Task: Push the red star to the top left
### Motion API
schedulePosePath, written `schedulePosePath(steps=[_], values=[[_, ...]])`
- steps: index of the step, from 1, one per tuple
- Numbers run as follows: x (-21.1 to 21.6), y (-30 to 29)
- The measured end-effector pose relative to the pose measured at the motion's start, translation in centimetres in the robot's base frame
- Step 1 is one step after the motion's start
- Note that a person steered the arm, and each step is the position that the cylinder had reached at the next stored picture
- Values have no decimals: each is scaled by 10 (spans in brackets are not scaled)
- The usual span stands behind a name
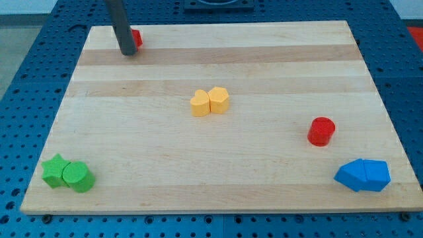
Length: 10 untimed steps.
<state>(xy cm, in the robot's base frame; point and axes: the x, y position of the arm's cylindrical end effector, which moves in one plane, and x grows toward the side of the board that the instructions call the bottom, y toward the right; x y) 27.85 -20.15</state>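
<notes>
At the view's top left, my tip (128, 52) is down on the board (218, 178) with the red star (137, 38) touching its right side and mostly hidden behind the rod, so the push looks all but finished; any next move would be only a slight nudge, kept short of the board's edge. The rod stands almost upright, leaning a little left, and being a plain rod it clamps nothing. The red cylinder (322, 131) sits well apart at the right.
</notes>
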Motion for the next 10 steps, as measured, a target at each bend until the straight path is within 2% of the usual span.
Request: schedulePosePath(steps=[2, 6, 8, 10], values=[[-1, -22], [0, 53], [-33, 71], [-30, -7]])
